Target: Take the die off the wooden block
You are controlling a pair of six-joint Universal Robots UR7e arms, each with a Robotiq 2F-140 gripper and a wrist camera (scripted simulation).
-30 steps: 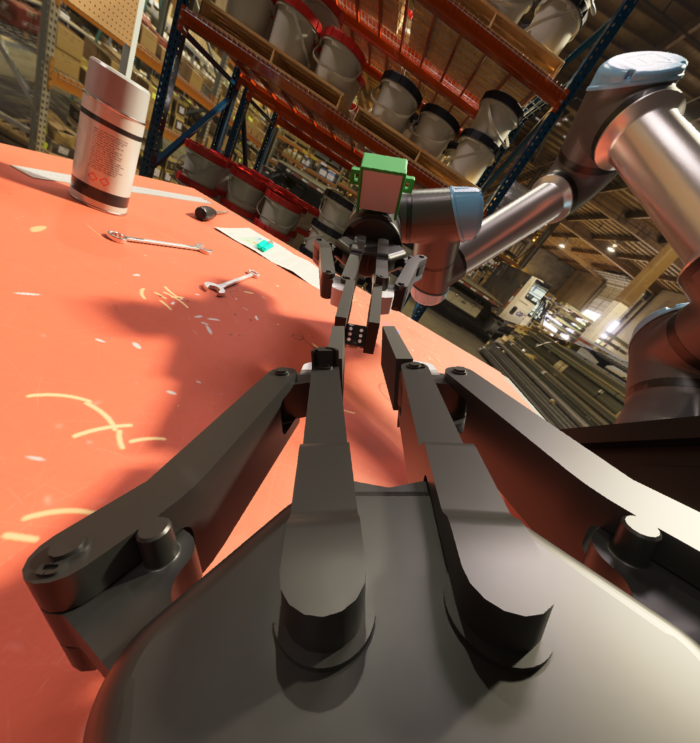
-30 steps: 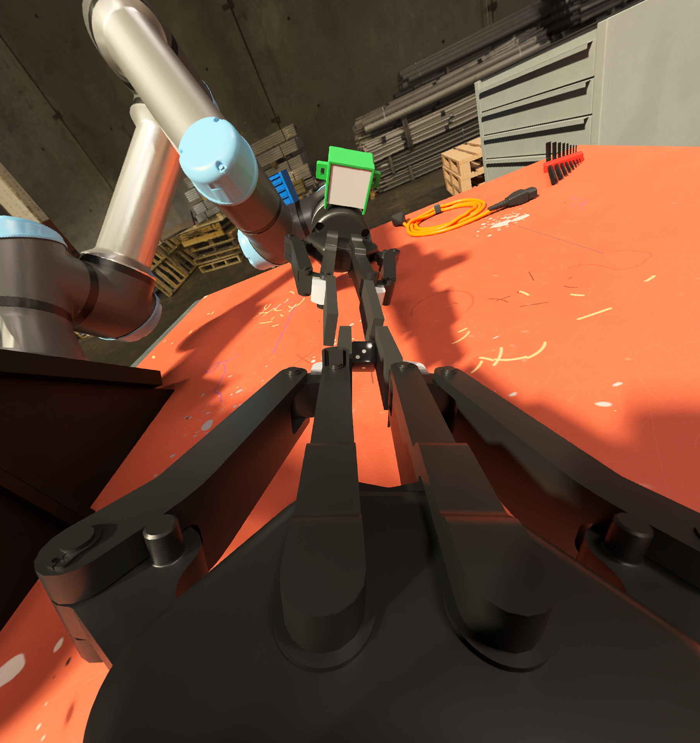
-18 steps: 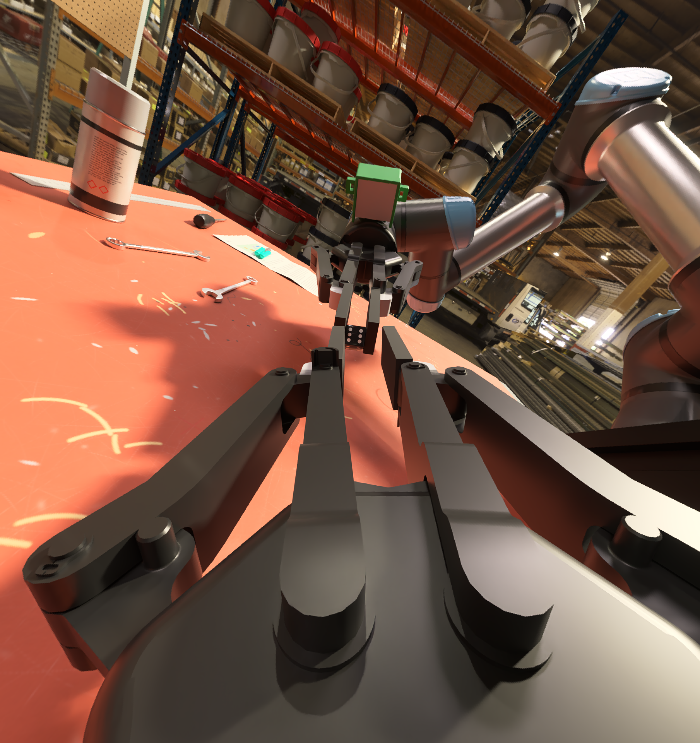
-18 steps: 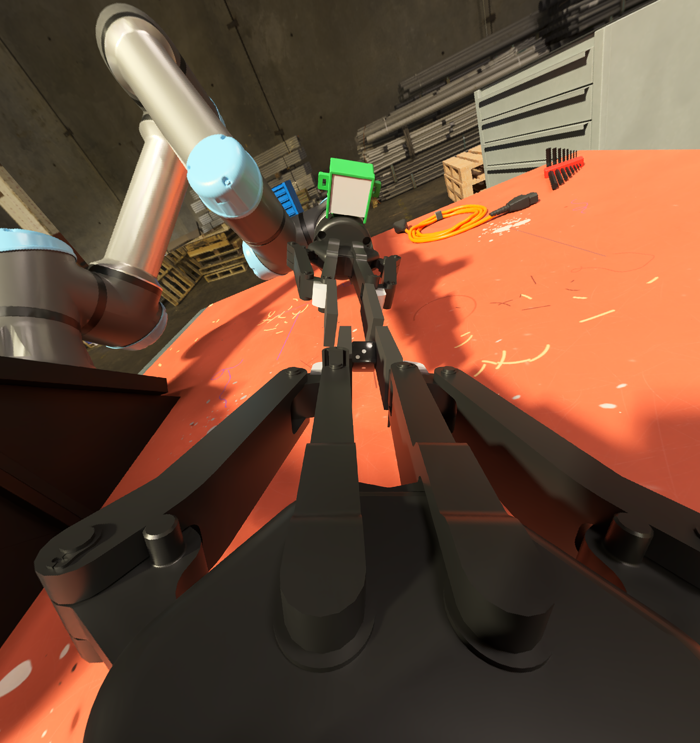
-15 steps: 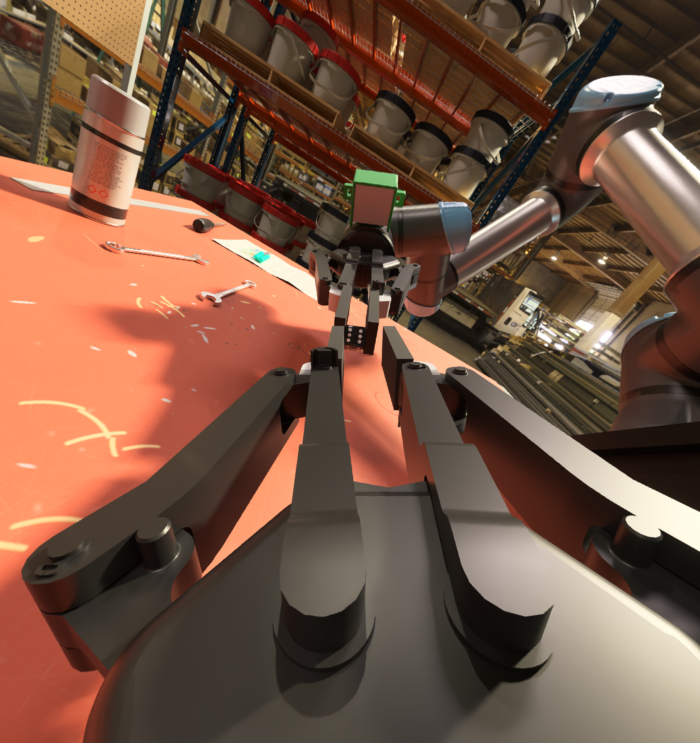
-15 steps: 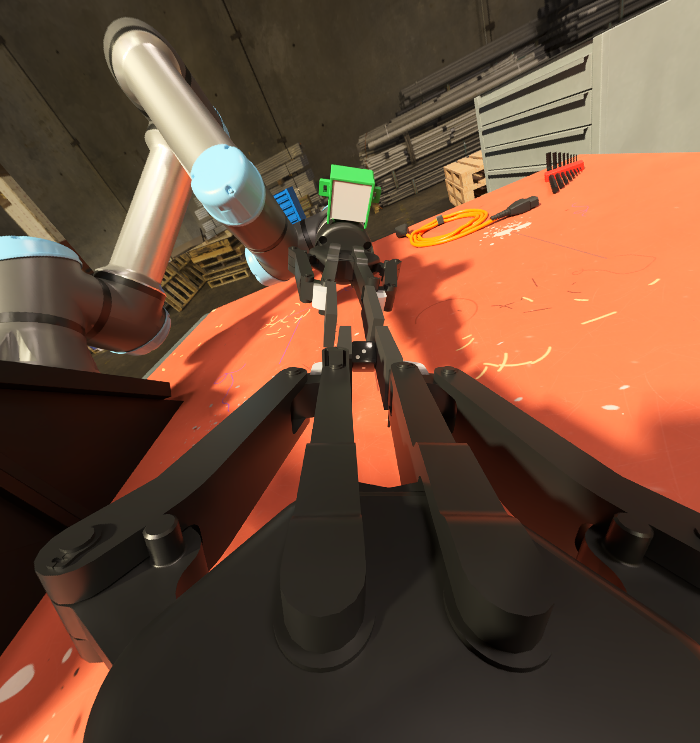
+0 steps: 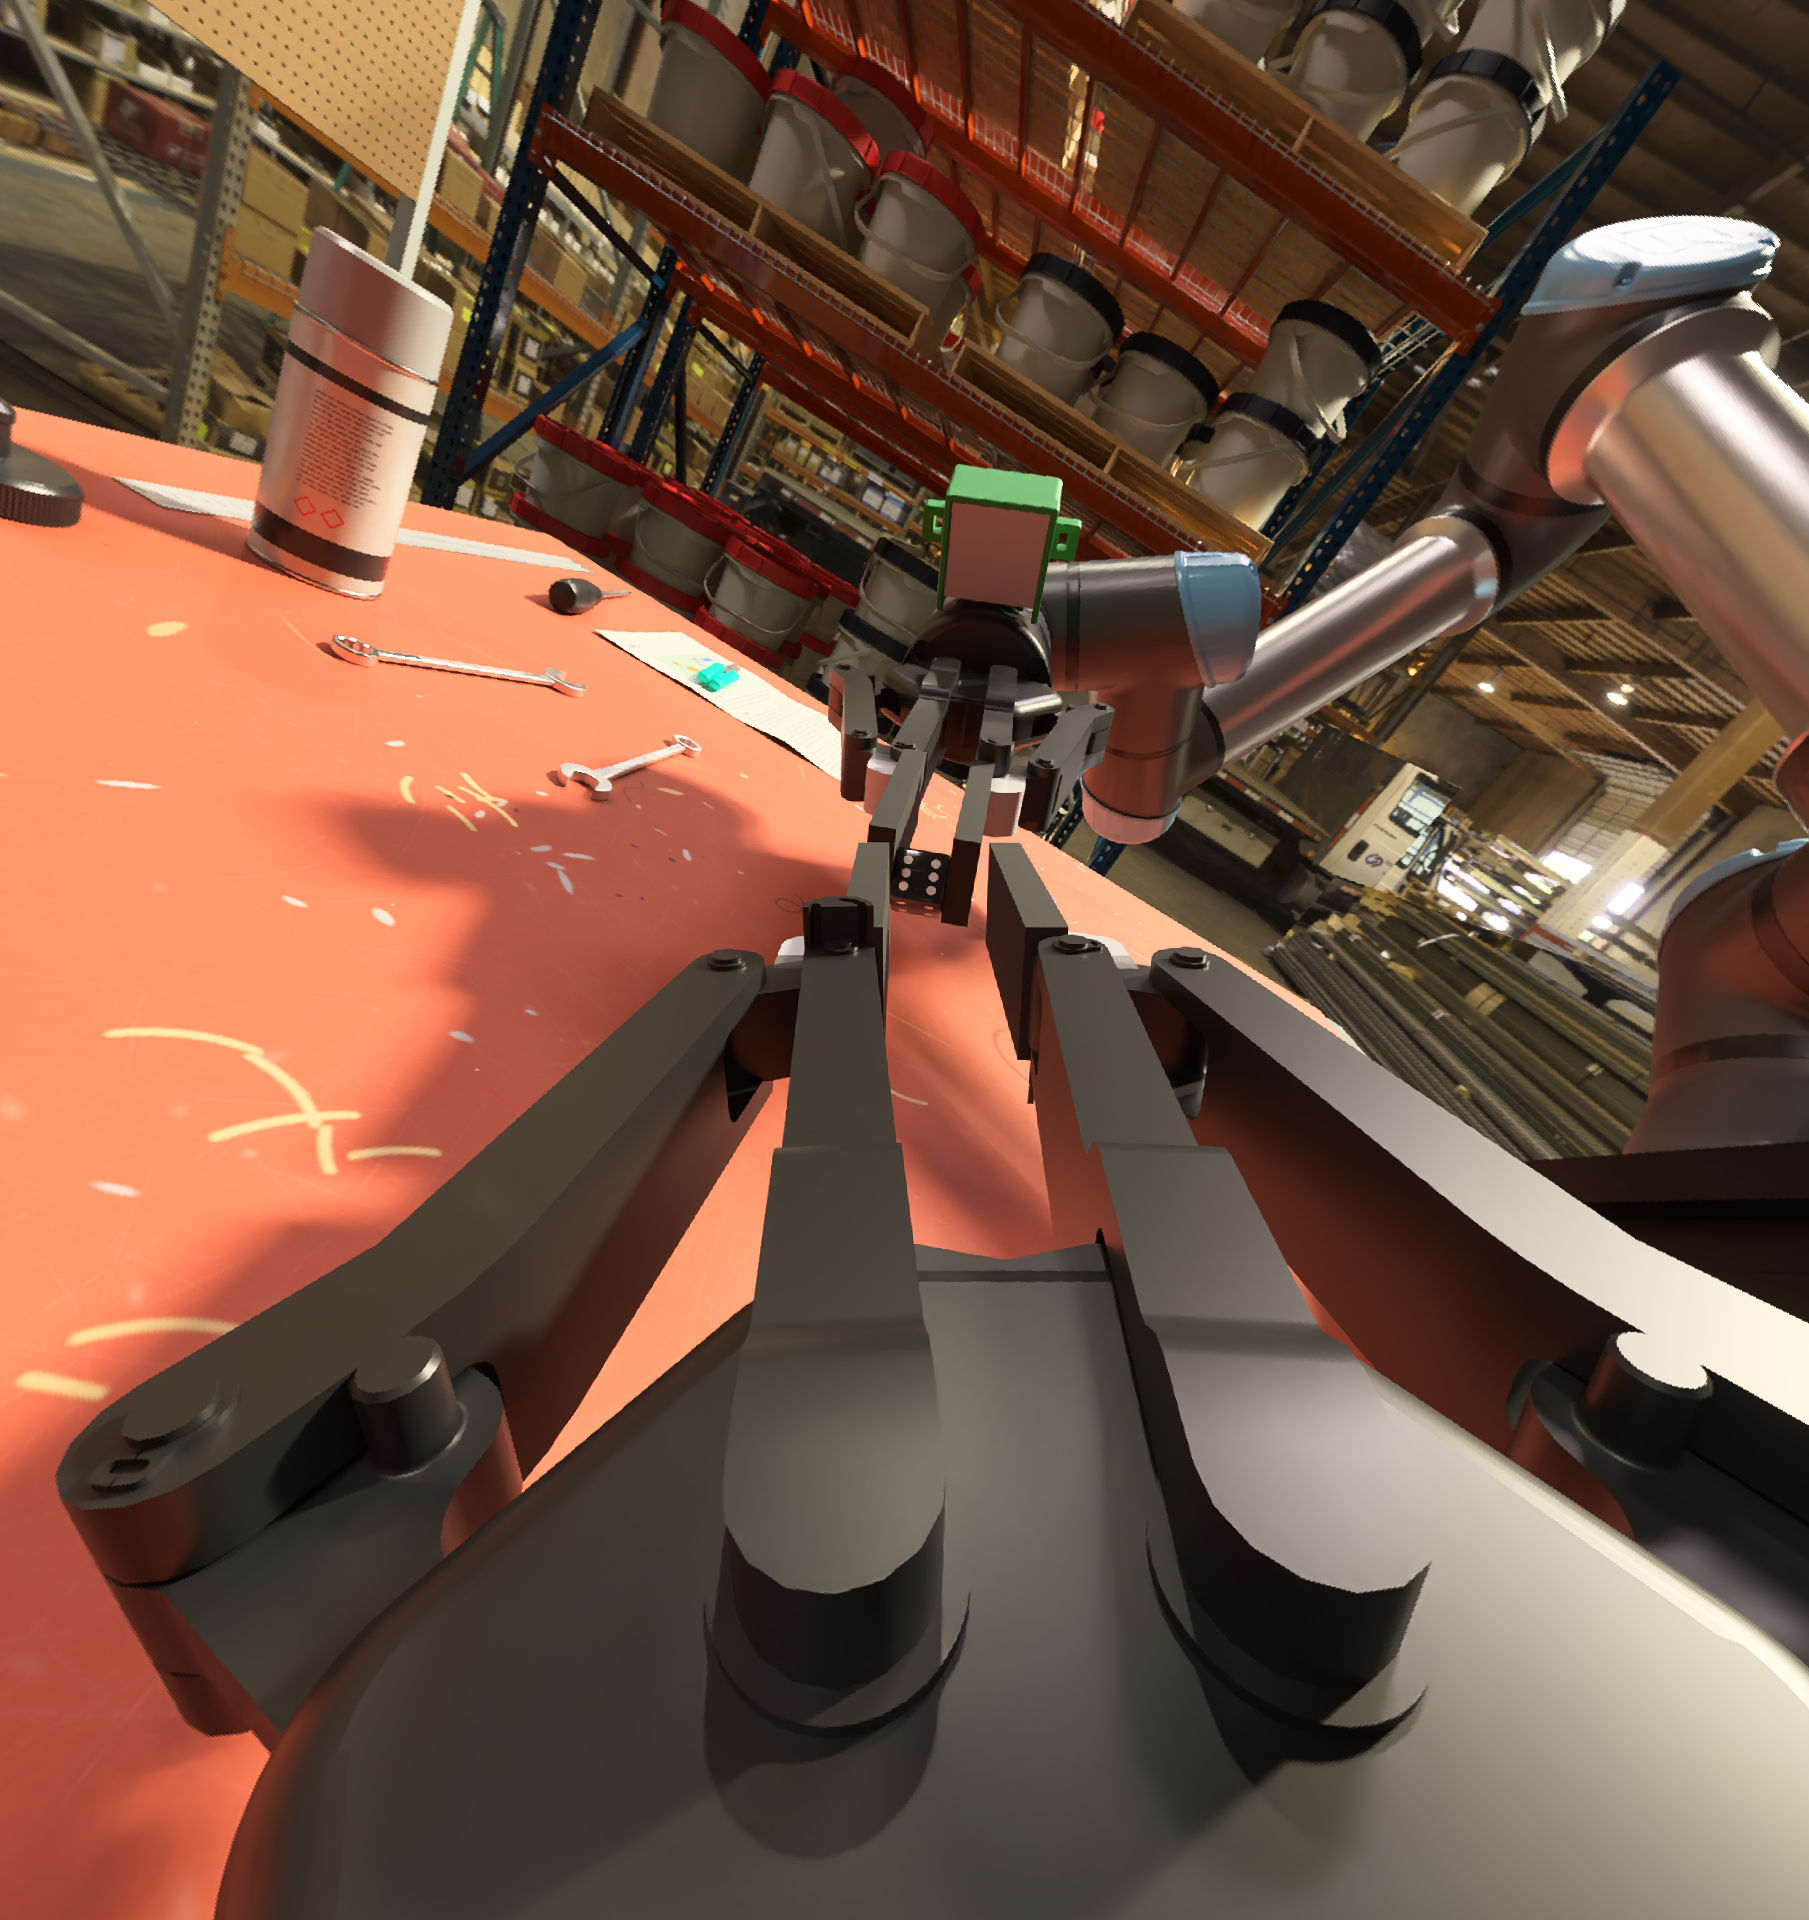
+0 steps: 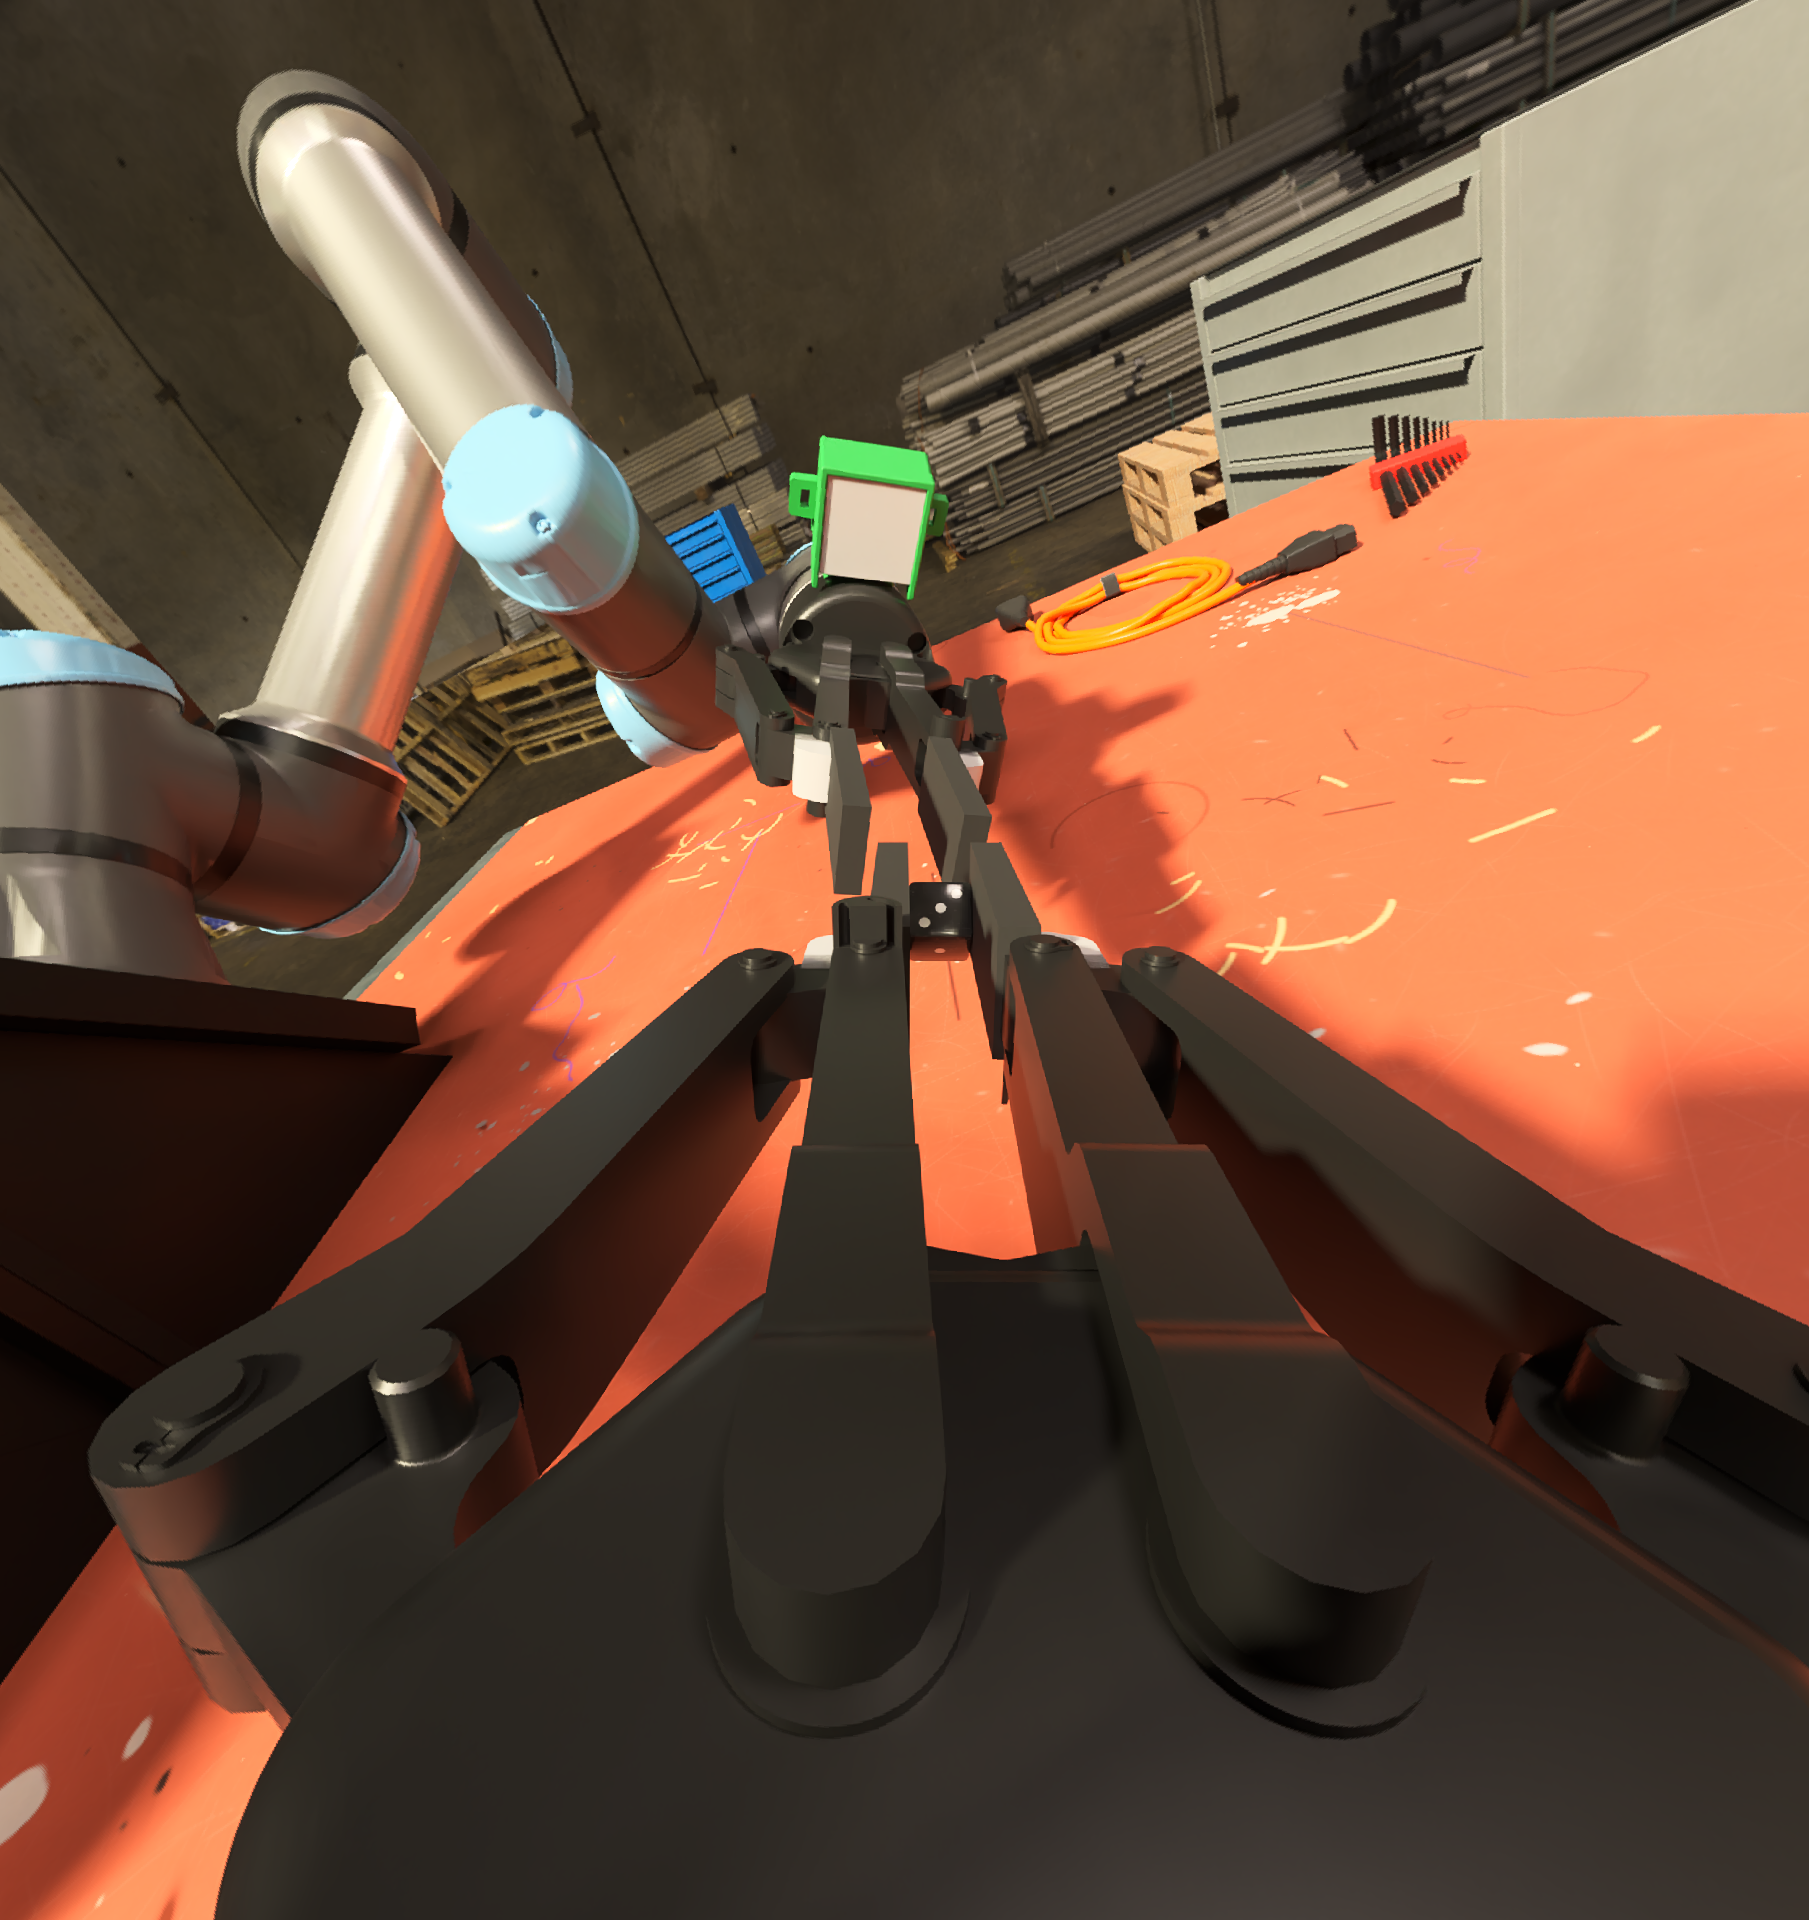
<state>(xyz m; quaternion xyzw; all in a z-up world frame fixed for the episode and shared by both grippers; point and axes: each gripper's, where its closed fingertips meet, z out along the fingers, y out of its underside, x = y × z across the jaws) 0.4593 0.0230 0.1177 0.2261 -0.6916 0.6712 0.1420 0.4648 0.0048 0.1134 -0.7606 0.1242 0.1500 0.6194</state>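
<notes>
While the right tool (image 8: 939, 883) has its two dark fingers pressed in on the small black die with white pips (image 8: 936, 909), the cube sits pinched right between their tips, one flat side against each pad. In the right wrist view it lies just ahead of the tool's knuckles, a face with three pips turned toward the camera. Whether it rests on the scuffed orange-red surface (image 7: 256, 935) or hangs slightly clear of it cannot be told.

The left tool (image 7: 936, 883) faces it head-on from the opposite side, fingers spread wider than the die and gripping nothing. Its left finger lies just beside the right tool's finger, and its right finger stands apart, so the pinched die sits at the mouth of the left tool's gap.

Farther back on the surface stand a white cylindrical canister with black bands (image 7: 344, 436) and two silver spanners (image 7: 458, 665); a coiled orange cable (image 8: 1128, 608) lies well apart on the other side.
</notes>
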